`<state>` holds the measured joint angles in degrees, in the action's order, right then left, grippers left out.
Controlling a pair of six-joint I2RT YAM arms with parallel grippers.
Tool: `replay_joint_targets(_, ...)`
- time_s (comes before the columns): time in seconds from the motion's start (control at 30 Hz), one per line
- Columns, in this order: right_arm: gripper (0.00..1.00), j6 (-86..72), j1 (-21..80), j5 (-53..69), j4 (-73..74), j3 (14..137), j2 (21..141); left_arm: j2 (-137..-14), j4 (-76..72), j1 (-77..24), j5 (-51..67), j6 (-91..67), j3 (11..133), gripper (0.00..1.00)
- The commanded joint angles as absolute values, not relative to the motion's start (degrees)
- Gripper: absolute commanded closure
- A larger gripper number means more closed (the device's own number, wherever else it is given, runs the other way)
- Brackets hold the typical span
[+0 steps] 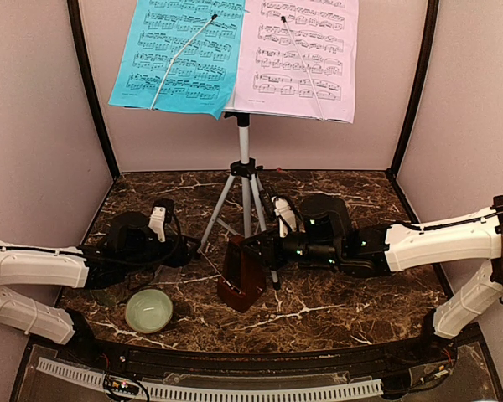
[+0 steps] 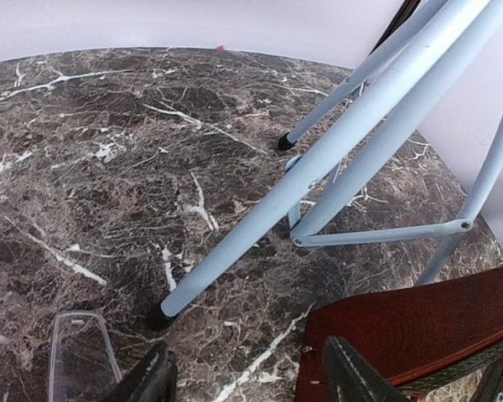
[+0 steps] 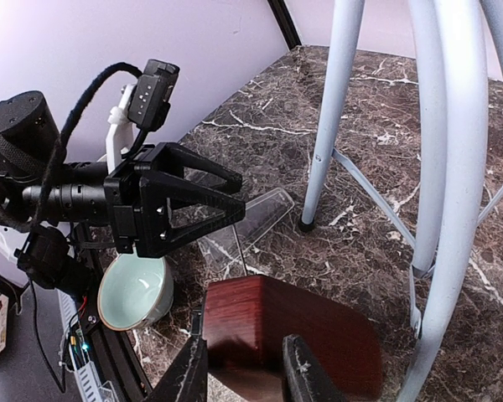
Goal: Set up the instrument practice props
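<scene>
Pale green bowl [image 1: 148, 310] nearest, right fingers [image 3: 306, 378] pinching metronome [image 1: 241, 280], left fingers [image 3: 226, 208] spread, tripod leg [image 1: 220, 209] between.

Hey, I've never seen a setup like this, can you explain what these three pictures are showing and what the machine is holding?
Two robot arms work at a marble table. One picture looks down from above; the other two come from cameras on each arm's wrist. A music stand carries a blue page and a pink page. A pale green bowl sits near the front. The right gripper is closed on a dark-red metronome. The left gripper is open beside it, holding nothing.
</scene>
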<state>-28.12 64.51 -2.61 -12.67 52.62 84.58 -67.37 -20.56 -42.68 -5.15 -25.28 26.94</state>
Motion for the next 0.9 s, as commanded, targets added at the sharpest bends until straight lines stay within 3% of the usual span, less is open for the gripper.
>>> replay_joint_targets(0.0,0.68,-27.4,64.9,-3.7,-11.5,53.1,84.0,-67.4,-15.2,-40.6,-5.8,-27.6,27.6,0.38)
replay_joint_targets(0.33,0.69,-27.2,64.9,-4.0,-11.1,53.1,83.6,-64.0,-11.9,-31.2,-2.1,-31.5,28.4,0.34)
replay_joint_targets(0.87,0.67,-26.7,64.9,-3.5,-10.7,53.9,82.0,-60.2,-11.8,-29.6,-0.5,-27.3,29.1,0.33)
